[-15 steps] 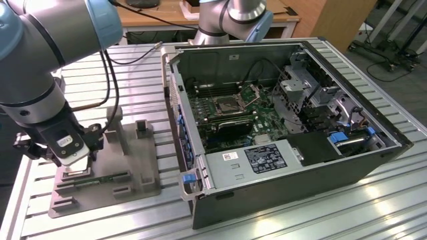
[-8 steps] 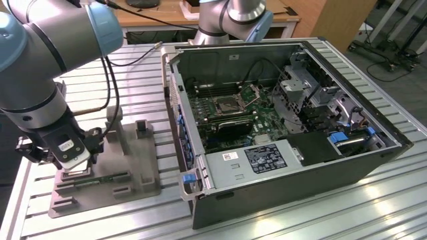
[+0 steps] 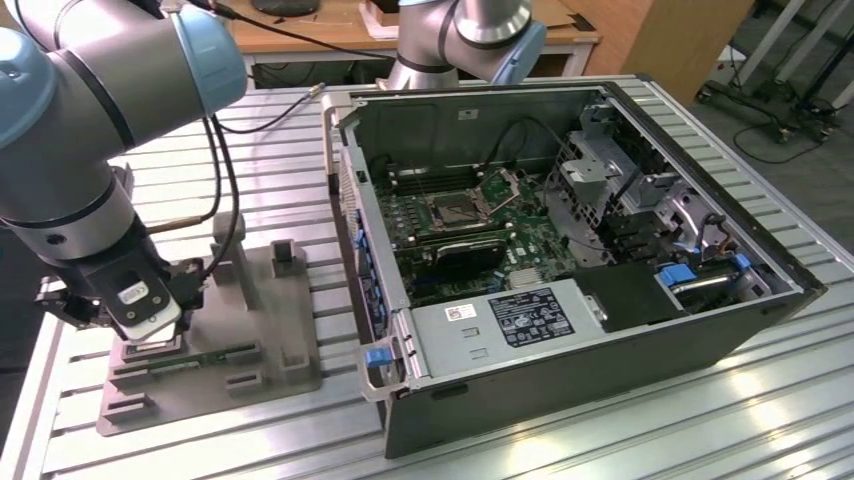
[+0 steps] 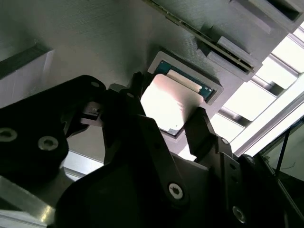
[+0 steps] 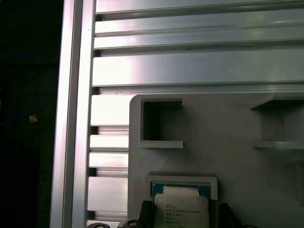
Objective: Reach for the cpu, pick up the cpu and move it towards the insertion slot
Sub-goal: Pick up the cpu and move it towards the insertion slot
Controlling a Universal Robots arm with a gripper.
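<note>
The risk starts at the exterior view's left. The claw (image 3: 150,335) is down on the grey plastic tray (image 3: 274,340), its dark fingers (image 4: 202,126) spread to either side of the cpu (image 4: 171,99), which lies flat in a square recess of that tray. I judge that an off-centre squeeze could tip the chip against the recess wall or slip off its slick metal lid, as there's little edge to bite. The cpu is a thin square with a bright silver-grey top over a green board. The tray is matt, blocky plastic, with a green memory strip (image 3: 200,357) lying on it beside the claw. The worktop (image 3: 667,430) under the tray is glossy slatted aluminium. Well apart from the tray, toward the exterior view's right, the insertion slot (image 3: 454,210) sits inside the open computer case (image 3: 561,380), a dark centre in a silvery frame. A skewed carry could clip the case's steel wall.
</note>
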